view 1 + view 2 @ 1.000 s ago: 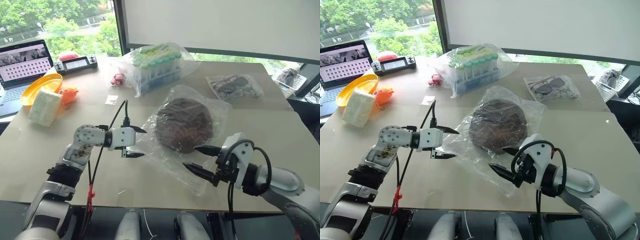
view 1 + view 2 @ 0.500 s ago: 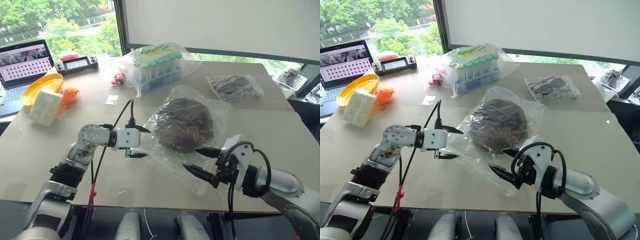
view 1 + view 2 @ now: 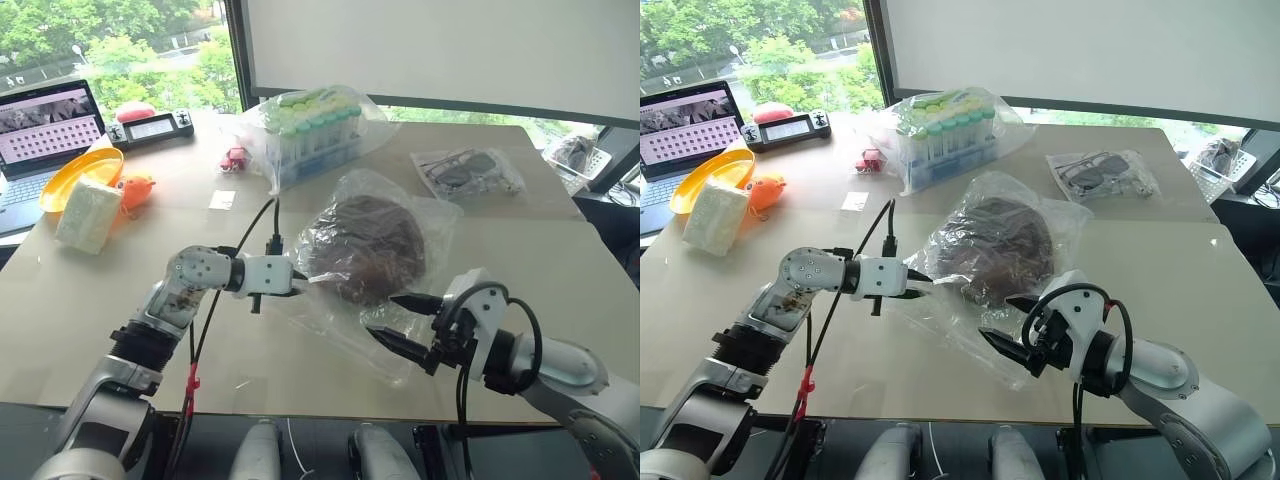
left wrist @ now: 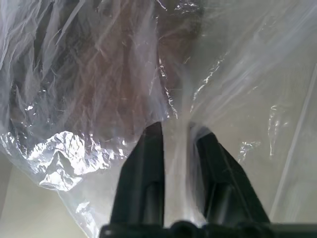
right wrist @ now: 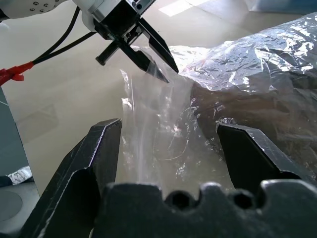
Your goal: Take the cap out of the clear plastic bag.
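We see the clear plastic bag [image 3: 375,255] lying flat near the middle of the table [image 3: 520,250], with the brown cap [image 3: 368,245] still inside it. The left gripper [image 3: 298,290] has its two black fingers pinched together on the bag's near-left edge; in the left wrist view a fold of film runs up between the fingers [image 4: 148,163]. The plastic there is lifted and stretched toward the cap. The right gripper [image 3: 398,322] hovers at the bag's near edge, fingers spread wide, holding nothing that we can make out. A bag of green-capped tubes [image 3: 310,130] sits farther back, a small bag with dark glasses [image 3: 465,172] to the right.
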Motion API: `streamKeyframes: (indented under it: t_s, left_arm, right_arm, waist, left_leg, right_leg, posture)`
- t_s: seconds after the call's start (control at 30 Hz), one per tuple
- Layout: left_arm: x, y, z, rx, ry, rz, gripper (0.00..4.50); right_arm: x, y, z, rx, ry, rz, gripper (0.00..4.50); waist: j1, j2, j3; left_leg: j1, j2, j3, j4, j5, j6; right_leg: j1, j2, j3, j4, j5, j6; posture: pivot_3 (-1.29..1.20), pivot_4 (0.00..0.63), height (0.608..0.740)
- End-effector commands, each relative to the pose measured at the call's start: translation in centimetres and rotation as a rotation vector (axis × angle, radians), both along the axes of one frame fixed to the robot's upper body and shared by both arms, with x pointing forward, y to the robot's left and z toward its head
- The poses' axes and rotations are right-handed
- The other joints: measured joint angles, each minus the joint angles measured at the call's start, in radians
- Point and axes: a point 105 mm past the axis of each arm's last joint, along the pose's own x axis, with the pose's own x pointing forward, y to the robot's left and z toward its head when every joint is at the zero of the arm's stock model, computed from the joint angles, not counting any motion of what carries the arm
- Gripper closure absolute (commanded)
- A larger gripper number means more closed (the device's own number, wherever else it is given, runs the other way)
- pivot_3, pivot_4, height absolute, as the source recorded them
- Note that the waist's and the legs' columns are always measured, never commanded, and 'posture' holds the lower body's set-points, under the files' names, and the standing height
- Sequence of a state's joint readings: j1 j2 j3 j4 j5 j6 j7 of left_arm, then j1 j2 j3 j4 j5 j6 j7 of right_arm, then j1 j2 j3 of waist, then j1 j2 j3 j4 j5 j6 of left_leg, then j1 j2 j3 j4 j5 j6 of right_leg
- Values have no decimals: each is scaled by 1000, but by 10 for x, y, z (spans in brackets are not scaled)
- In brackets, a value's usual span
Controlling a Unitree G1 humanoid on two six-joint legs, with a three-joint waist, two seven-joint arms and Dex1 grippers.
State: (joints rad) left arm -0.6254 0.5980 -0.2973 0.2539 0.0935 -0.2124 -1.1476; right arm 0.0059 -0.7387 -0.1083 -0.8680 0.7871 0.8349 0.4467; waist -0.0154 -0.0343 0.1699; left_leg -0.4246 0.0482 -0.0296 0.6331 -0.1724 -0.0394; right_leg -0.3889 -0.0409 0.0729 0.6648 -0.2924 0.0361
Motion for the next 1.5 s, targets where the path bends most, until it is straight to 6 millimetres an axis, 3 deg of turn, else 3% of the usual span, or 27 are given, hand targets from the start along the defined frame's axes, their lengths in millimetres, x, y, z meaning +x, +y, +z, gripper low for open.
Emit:
streamKeyframes:
  t_s: [0.03, 0.2, 0.37, 0.67, 0.87, 1.0, 1.1, 1.2, 1.3, 1.5]
  left_arm:
    - [0, -2, 2, -27, 4, -17, 4474]
    - [0, -4, 2, -25, 88, -52, 4474]
    - [-1, -9, 20, 0, 156, -154, 4474]
    - [23, -9, 37, -6, 198, -185, 4474]
    - [46, -44, 68, -142, 145, -154, 4474]
    - [43, -68, 74, -176, 146, -204, 4474]
    - [42, -78, 77, -195, 141, -221, 4474]
    - [41, -86, 87, -238, 132, -232, 4474]
    - [40, -93, 99, -286, 133, -237, 4474]
    - [37, -100, 109, -340, 158, -244, 4474]
  right_arm:
    - [-3, 7, 17, 23, -81, 28, 776]
    - [-3, 16, 20, 37, -82, 74, 776]
    - [-3, 25, 20, 11, -64, 171, 776]
    - [-1, 37, 26, -38, -44, 374, 776]
    - [4, 49, 27, -41, -52, 433, 776]
    - [7, 51, 33, -13, -62, 435, 776]
    - [9, 52, 30, -17, -62, 425, 776]
    - [23, 51, 23, -54, -87, 338, 776]
    - [54, 35, 3, -217, -155, 139, 776]
    - [84, -1, -29, -502, -253, -81, 776]
  waist:
    - [0, 0, 0]
    - [-1, 0, 0]
    - [2, 0, 0]
    - [-3, 0, 0]
    - [6, 0, 0]
    - [2, 0, 0]
    - [1, 0, 0]
    - [-3, 0, 0]
    - [-2, 0, 0]
    - [3, 0, 0]
  left_leg:
    - [0, 0, 0, 0, 0, 0]
    - [0, 0, 0, 0, 0, 0]
    - [0, 0, 0, 0, 0, 0]
    - [-1, 0, 0, 0, 0, 0]
    - [-5, -1, -3, 2, 0, 0]
    - [-7, -2, -4, 5, -1, 2]
    - [-7, -2, -4, 5, -1, 2]
    - [-7, -2, -4, 5, -1, 2]
    - [-7, -2, -4, 5, -1, 2]
    - [-8, -2, -4, 5, -1, 2]
  right_leg:
    - [0, 0, 0, 0, 0, 0]
    - [0, 0, 0, 0, 0, 0]
    - [0, 0, 0, 0, 0, 0]
    - [-1, 0, 0, 0, 0, 0]
    - [-1, 0, -2, 0, 0, 1]
    - [-2, 0, -3, 0, 2, -2]
    - [-3, 0, -3, 1, 2, -3]
    - [-3, 0, -3, 1, 2, -2]
    - [-3, 0, -3, 2, 1, -2]
    - [-3, 0, -3, 1, 1, -1]
  posture:
    - [0, 150, 740]
    - [0, 150, 740]
    - [0, 150, 740]
    - [0, 150, 740]
    - [0, 150, 740]
    - [0, 150, 740]
    - [0, 150, 740]
    - [0, 150, 740]
    - [0, 150, 740]
    - [0, 150, 740]
